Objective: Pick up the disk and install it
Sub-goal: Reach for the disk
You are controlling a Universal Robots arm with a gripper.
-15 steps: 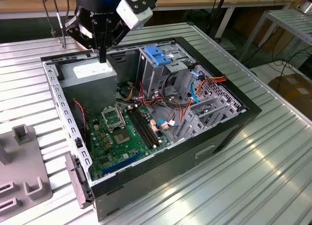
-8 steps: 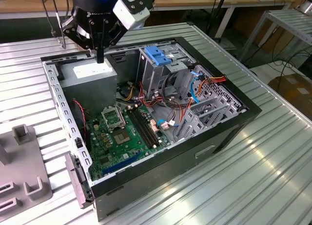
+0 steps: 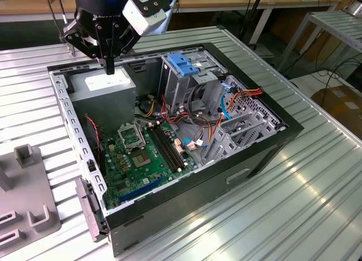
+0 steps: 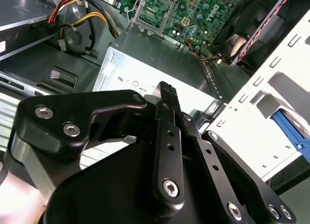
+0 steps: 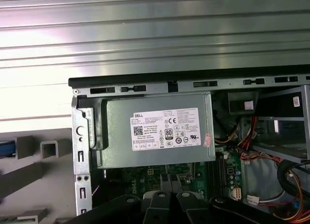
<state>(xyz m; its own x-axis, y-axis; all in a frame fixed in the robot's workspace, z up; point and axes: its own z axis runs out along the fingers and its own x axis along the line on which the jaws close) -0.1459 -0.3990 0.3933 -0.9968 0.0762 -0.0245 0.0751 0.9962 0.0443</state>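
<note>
Empty gripper (image 3: 110,68) over the open computer case (image 3: 169,199); the disk (image 4: 290,129) not yet picked up.
The gripper hangs close over the grey box (image 5: 155,132) in a corner of the case, its fingers (image 4: 167,95) pressed together with nothing between them. Past the case wall, in the second wrist view, a blue-edged piece lies outside the case by the grey rack (image 3: 25,216). I take it for the disk, though little of it shows. The work looks to be at the reach-for-pickup step. A grasp would call for the fingers parted and set squarely over the disk's edges.
</note>
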